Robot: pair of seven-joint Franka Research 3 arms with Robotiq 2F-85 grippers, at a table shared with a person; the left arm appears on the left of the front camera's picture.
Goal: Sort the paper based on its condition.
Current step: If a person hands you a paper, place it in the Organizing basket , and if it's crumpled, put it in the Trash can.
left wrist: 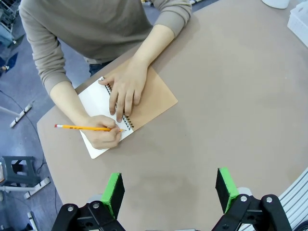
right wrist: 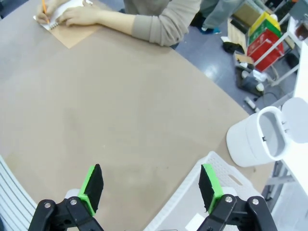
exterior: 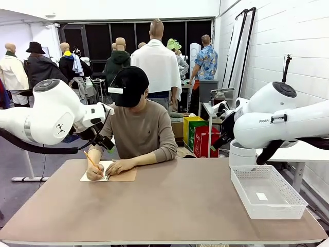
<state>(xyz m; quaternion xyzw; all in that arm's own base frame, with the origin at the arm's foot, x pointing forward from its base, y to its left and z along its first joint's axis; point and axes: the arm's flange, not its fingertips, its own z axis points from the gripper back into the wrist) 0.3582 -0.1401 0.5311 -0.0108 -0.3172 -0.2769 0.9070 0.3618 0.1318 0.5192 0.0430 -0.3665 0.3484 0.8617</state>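
Two pairs of fingers stand wide apart and hold nothing: the left fingers (left wrist: 114,192) at the bottom of the left wrist view and the right fingers (right wrist: 91,185) at the bottom of the right wrist view, both over the counter (left wrist: 231,96). The paper (left wrist: 94,98), a white page in a brown-covered spiral notebook (left wrist: 154,98), lies upper left in the left wrist view. One hand (left wrist: 103,135) holds a pencil (left wrist: 82,127) to it; the other hand (left wrist: 124,89) rests across the spiral.
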